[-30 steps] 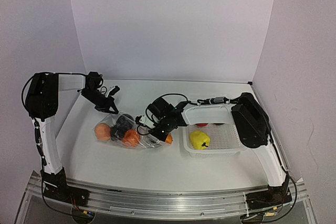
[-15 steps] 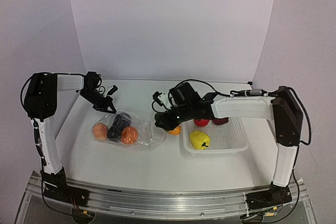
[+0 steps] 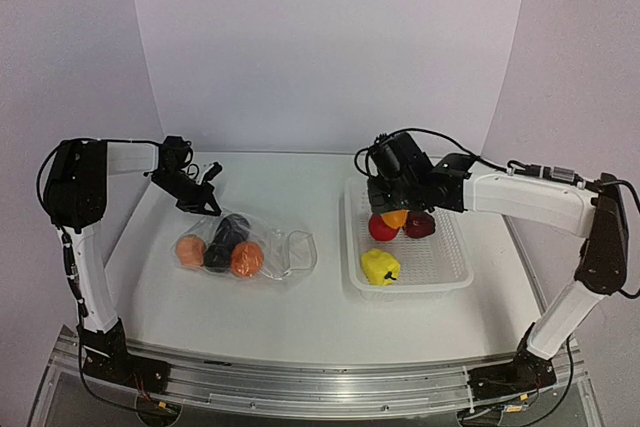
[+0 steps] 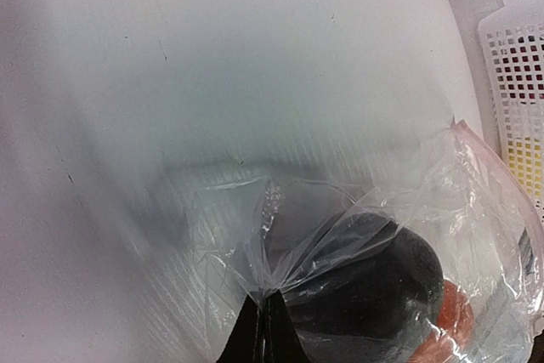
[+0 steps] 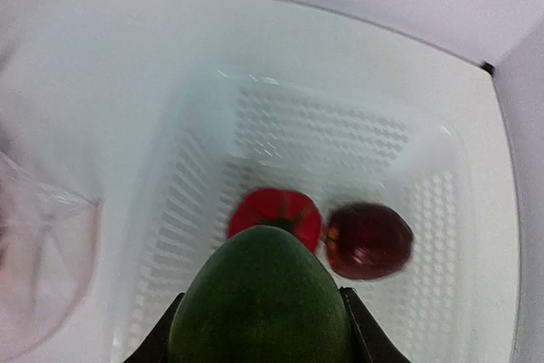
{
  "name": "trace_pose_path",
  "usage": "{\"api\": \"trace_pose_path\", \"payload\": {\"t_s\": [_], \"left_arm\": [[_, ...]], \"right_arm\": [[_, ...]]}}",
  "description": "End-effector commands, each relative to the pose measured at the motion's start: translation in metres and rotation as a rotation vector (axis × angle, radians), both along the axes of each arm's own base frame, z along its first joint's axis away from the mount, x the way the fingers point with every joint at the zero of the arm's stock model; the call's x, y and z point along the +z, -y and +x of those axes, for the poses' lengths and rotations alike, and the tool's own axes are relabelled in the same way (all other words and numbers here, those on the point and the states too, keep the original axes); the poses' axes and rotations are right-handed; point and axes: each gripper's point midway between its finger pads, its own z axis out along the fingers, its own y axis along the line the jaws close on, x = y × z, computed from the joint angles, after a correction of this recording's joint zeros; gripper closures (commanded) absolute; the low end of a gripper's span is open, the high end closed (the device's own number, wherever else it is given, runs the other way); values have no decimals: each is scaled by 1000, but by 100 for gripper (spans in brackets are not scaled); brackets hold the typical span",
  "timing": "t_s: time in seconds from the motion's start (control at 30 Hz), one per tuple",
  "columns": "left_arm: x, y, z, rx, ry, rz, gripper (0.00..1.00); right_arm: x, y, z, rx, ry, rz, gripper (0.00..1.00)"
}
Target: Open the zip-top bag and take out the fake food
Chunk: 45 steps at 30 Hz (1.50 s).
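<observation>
Clear crinkly plastic zip-top bag (image 3: 272,252): left on bench (image 3: 300,317), four fake food pieces (image 3: 248,260) inside, far corner pinched by left tool (image 4: 263,336). Right tool (image 3: 392,211): clamped on green-orange plastic fruit (image 5: 263,295) above white mesh plastic basket (image 3: 455,282). Risk: released high, fruit may bounce off red plastic pepper (image 5: 276,214) and over the rim.

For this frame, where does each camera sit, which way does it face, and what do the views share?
Top: fixed above and behind the arm bases, looking down on the table; both arms show, with left hand and right hand.
Left wrist: on the left arm, looking down past its dark fingertips, shut on the clear bag.
Right wrist: over the white basket, looking down; its hand holds a fruit.
Shared: both wrist views show bag and basket.
</observation>
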Motion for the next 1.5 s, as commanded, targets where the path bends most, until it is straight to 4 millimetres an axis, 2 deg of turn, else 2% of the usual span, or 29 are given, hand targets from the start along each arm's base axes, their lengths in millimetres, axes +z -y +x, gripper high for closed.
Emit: {"api": "trace_pose_path", "payload": {"t_s": [0.0,0.03,0.1,0.2,0.37,0.43,0.47,0.5,0.57,0.63,0.73,0.9,1.0,1.1,1.2,1.27,1.4,1.47], "left_arm": [[27,3,2,23,36,-51,100],[27,3,2,24,37,-51,100],[27,3,3,24,37,-52,100],[26,3,2,24,37,-52,100],[23,3,-3,40,13,-60,100],[21,4,-7,46,0,-66,100],[20,4,-8,49,-5,-67,100],[19,4,-9,52,-9,-68,100],[19,4,-10,54,-11,-69,100],[21,3,-9,55,-6,-69,100],[24,4,-8,54,0,-68,100],[23,3,-11,51,-3,-63,100],[23,2,-12,51,-5,-62,100],[22,1,-13,55,-9,-59,100],[17,1,-16,66,-25,-57,100],[13,0,-18,77,-40,-54,100],[9,0,-22,92,-67,-61,100],[9,1,-23,93,-73,-66,100]], "right_arm": [[-28,96,-37,-255,-147,-272,66],[-35,103,-43,-273,-176,-265,60],[-43,110,-47,-297,-214,-232,37],[-46,104,-46,-265,-253,-218,14],[-31,83,-30,-156,-245,-259,8],[-23,64,-26,-64,-247,-257,10],[-23,46,-26,18,-250,-242,13],[-22,25,-27,115,-249,-221,17],[-23,-32,-38,363,-225,-144,29],[-28,-87,-57,599,-207,-31,44],[-45,-131,-66,756,-201,69,53],[-79,-165,-59,808,-258,90,59],[-97,-175,-58,828,-289,94,61],[-111,-185,-64,871,-317,121,61],[-119,-206,-84,977,-303,174,58],[-121,-221,-90,1029,-244,203,54],[-127,-242,-84,1041,-170,232,48],[-130,-246,-81,1029,-157,222,47]]}}
